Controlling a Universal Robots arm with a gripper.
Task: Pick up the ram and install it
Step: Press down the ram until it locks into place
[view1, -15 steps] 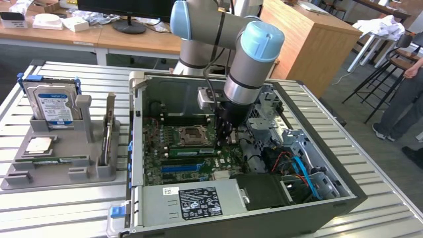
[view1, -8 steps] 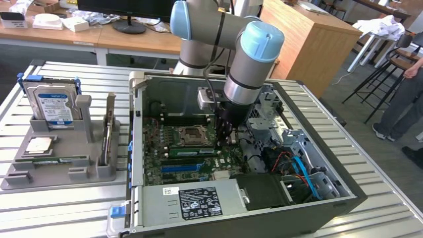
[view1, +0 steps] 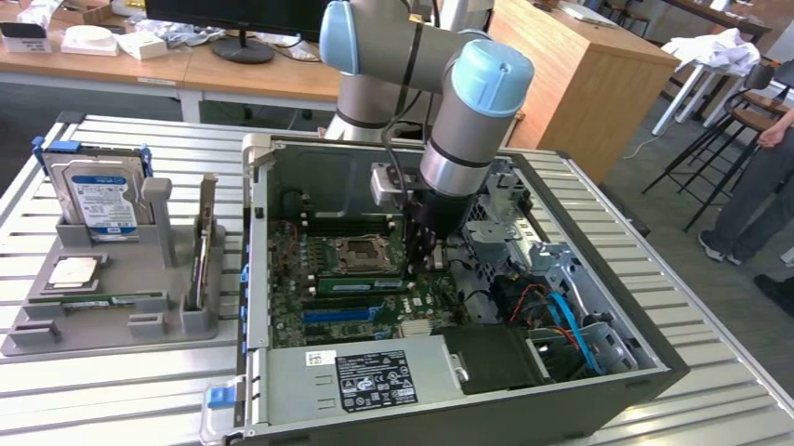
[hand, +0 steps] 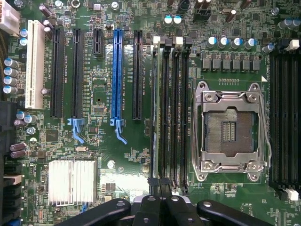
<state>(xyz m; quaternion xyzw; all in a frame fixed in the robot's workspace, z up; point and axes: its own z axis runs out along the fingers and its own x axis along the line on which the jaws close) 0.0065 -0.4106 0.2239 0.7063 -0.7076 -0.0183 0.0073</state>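
Observation:
The ram [view1: 360, 283] is a long green stick standing on edge in a slot of the motherboard inside the open computer case [view1: 645, 372]. From the wrist view, the ram [hand: 154, 108] appears as a thin pale edge in the outermost of the memory slots beside the empty processor socket [hand: 230, 129]. My gripper [view1: 419, 262] reaches down into the case just above the board. Its dark fingers are shut together, and the gripper [hand: 160, 186] hovers over one end of the ram's slot. Nothing shows between the fingers.
A grey holder [view1: 125, 321] at the exterior view's left carries a blue-labelled hard drive [view1: 103, 200], a silver chip [view1: 72, 271] and an upright card [view1: 201, 251]. Drive cages and cables [view1: 559, 307] crowd the case. A person [view1: 760, 177] stands at the exterior view's right.

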